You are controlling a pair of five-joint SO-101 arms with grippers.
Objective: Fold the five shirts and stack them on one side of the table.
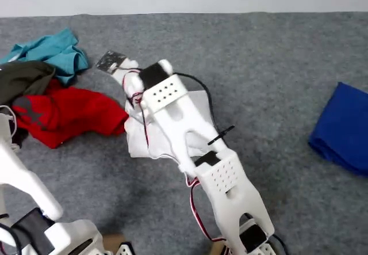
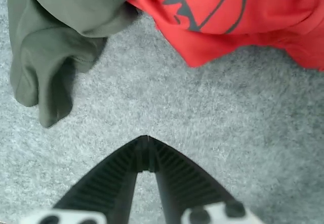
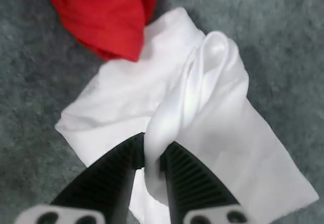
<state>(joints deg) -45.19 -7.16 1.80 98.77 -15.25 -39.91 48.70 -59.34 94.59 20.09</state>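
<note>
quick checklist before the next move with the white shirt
1. Grip on the white shirt: ok. The right gripper is shut on a raised fold.
2. White shirt lying flat: not ok. It is bunched and creased.
3. White shirt free of the red shirt: cannot tell. The red edge meets a white corner.
4. Left gripper free to help: ok. It is shut on nothing, over the bare table beside the olive shirt.
5. Stacking side: ok. The blue shirt lies apart from the others.
</note>
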